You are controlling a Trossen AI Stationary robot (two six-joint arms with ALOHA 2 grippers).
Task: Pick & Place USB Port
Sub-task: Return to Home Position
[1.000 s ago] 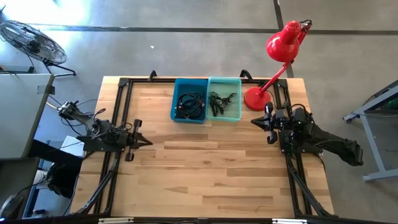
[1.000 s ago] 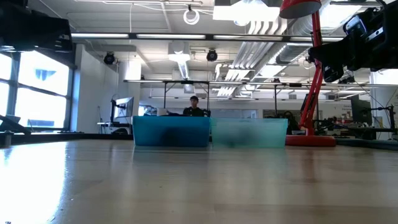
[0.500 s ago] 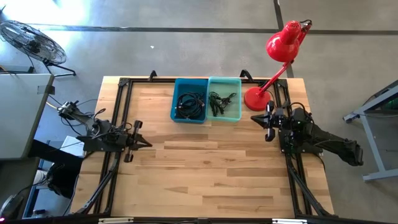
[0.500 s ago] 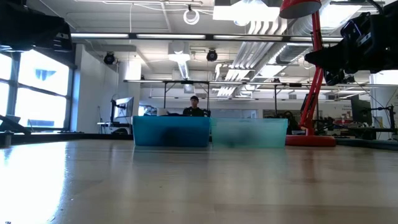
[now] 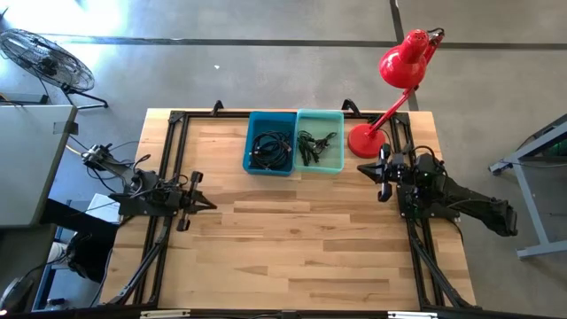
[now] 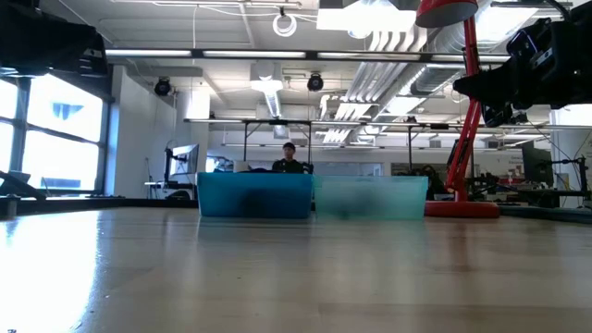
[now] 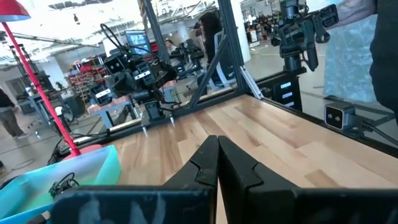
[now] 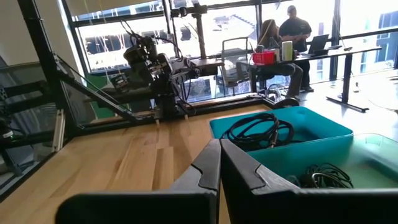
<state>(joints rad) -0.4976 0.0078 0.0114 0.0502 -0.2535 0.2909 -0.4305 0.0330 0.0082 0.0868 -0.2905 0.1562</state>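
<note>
- black usb cables (image 5: pixel 314 144) lie in the green bin (image 5: pixel 342 151), at 12 o'clock on the wooden table (image 5: pixel 301 248).
- blue bin (image 5: pixel 249 151) touches it at 9 o'clock and holds a coiled black cable (image 5: pixel 270 149).
- left gripper (image 5: pixel 208 203), table 9 o'clock: fingers clenched, empty.
- right gripper (image 5: pixel 361 170), table 3 o'clock: fingers clenched, empty.
- red lamp (image 5: pixel 363 140) stands at 1 o'clock.

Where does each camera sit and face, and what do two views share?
High: above, looking straight down on the table; both arms show, left claw and right claw.
Low: at table-top height, facing the blue bin and green bin; the right arm shows by the lamp.
Left wrist: on its arm, facing the right arm; own shut fingers show.
Right wrist: on its arm, facing the left arm; own shut fingers show.
Shared: both wrist views show the green bin.
</note>
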